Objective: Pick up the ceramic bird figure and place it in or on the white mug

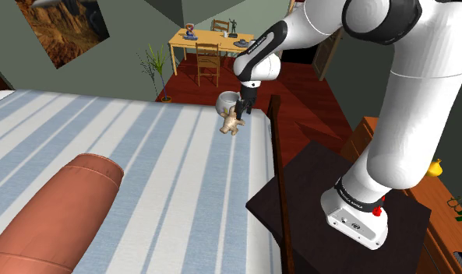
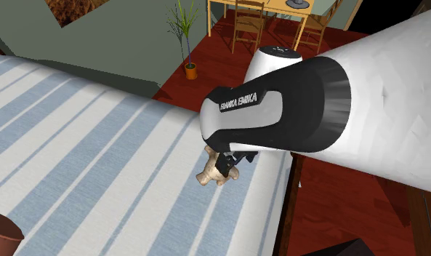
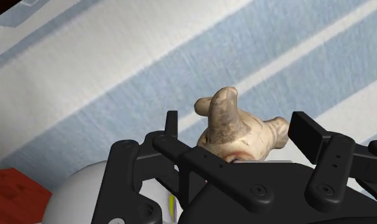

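Bird (image 3: 231, 121) and mug (image 1: 227, 100) are close together on the bed (image 1: 143, 156), up by the far corner, next to the side edge that runs by my stand (image 1: 338, 202). The bird is tan and small, and it lies tilted on the blue and white stripes. The mug is white and round, and it stands just beside the bird, a bit nearer to the end edge of the bed. My gripper (image 3: 239, 127) is low down over that corner, and the bird is right in the middle of it. My gripper sits like this so that the bird has one side of the gripper on each side of it, because that is how I can grab it. I cannot tell if my gripper is pinching the bird or only spread around it, since my own black hand hides the lower part of the bird. I also cannot tell if the bird rests on the cover or hangs just above it. I think I am at the grab step, so most of the job is left to do. The mug being so near is good, because the trip to it will be short. It is tricky too, because my hand could bump the mug and knock it off the corner to the red floor (image 1: 299, 86).
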